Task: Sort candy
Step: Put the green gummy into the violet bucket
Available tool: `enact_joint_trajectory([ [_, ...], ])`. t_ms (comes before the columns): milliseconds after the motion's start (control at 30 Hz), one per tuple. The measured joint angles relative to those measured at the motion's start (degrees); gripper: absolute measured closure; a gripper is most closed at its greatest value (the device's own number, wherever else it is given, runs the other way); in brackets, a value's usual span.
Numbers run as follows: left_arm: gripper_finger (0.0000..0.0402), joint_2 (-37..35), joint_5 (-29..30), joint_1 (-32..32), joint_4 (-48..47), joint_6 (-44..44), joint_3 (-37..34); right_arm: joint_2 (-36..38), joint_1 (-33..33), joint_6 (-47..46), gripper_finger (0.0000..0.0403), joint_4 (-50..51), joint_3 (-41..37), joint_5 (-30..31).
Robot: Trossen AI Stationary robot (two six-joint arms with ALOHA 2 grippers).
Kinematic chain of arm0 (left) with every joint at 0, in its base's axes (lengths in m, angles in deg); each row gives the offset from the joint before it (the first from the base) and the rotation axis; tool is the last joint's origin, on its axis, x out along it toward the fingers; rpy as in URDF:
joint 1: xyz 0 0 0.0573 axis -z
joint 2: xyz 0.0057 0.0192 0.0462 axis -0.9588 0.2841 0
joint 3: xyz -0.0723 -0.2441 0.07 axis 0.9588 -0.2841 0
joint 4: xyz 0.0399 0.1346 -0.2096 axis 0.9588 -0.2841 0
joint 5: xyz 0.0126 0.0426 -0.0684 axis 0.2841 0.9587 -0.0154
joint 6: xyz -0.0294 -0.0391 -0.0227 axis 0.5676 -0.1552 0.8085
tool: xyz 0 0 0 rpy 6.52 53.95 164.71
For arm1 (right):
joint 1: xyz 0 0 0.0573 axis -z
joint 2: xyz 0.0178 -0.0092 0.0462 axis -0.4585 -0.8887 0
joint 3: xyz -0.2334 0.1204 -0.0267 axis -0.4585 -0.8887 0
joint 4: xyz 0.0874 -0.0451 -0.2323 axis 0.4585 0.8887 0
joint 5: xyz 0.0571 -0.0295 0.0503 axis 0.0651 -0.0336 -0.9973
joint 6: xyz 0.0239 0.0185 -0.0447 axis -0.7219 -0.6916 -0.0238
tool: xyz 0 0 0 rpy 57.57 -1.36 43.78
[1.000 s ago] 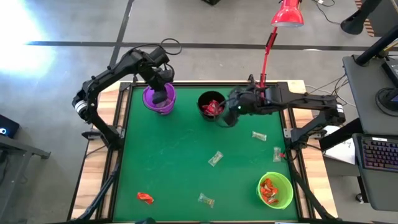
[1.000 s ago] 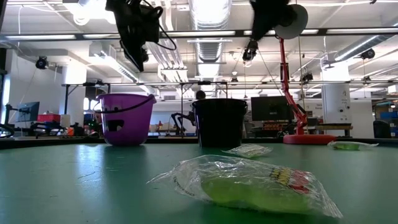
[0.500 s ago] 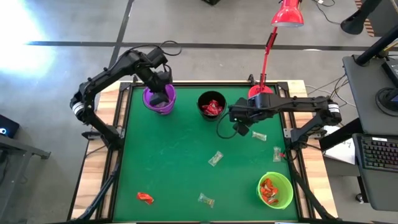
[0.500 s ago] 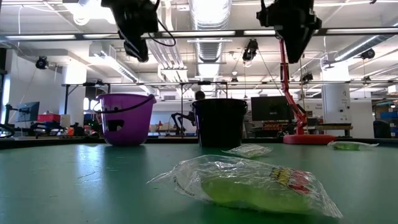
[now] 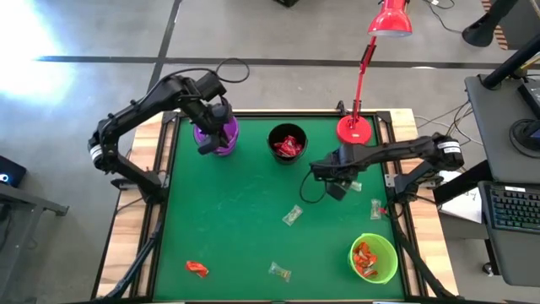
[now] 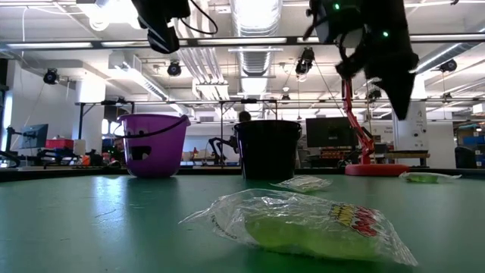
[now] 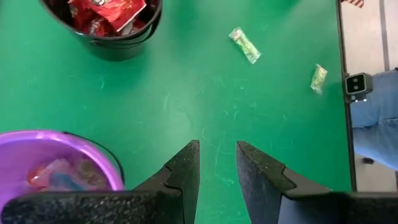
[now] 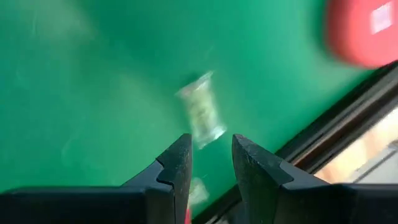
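1. The candy is spread over the green table (image 5: pixel 228 219). Loose pieces lie on it: a pale wrapped sweet (image 5: pixel 352 184) beside the right gripper (image 5: pixel 335 187), another (image 5: pixel 376 208) closer to the right edge, a clear one (image 5: pixel 292 214) toward the middle, a pale one (image 5: pixel 279 271) and a red sweet (image 5: pixel 197 268) near the front edge.
2. Sorted candy already sits in the cups: red wrappers in the black cup (image 5: pixel 287 143) at the back edge, orange-red ones in the green cup (image 5: pixel 374 257) at the front right corner, pale ones in the purple cup (image 5: pixel 218 137) at the back left.
3. Both grippers are empty. The right gripper's jaws stand a little apart above a pale sweet (image 8: pixel 201 112). The left gripper (image 7: pixel 217 165) is part open too, and hangs beside the purple cup.
4. Handling, as a judgement: each sweet looks very light, with a soft, crinkly film wrapper that would crumple and may slide on the smooth table surface. The firm middle of the sweet seems the safer place to pinch; the loose twisted ends would likely slip free.
5. The nearest sweet in the low view (image 6: pixel 303 224) shows a green filling and a yellow and red printed mark, but the lettering cannot be read. No other brand or writing is legible.
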Motion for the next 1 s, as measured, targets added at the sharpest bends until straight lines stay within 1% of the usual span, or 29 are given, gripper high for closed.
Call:
enact_joint_trajectory([
  [100,0.0315,-0.5,0.0,1.2,0.0,0.4,0.0,0.0,-0.3,1.5,0.0296,-2.0,-3.7,-5.5],
  [233,0.0315,-1.1,0.0,2.6,0.0,0.4,0.0,0.0,-0.8,4.0,0.0296,-6.0,-7.7,-6.6],
  [400,0.0315,-1.1,0.0,3.6,0.0,1.3,0.0,0.0,-0.8,3.8,0.0296,-9.5,-10.9,-6.6],
  [600,0.0315,-1.1,0.2,3.6,0.0,2.2,0.0,-0.1,-0.7,1.0,0.0296,-14.1,-14.6,-6.2],
  [667,0.0315,-1.1,0.4,3.6,0.0,2.2,0.0,-0.4,-0.7,0.0,0.0296,-15.5,-16.0,-4.8],
  [767,0.0315,-1.1,0.4,3.7,0.0,2.7,0.0,-1.0,-0.7,-0.6,0.0296,-15.4,-17.7,-0.3],
  [1000,0.0315,-1.1,0.5,3.7,0.0,4.7,0.0,-1.1,-0.3,-0.8,0.0296,-17.2,-20.9,-0.8],
])
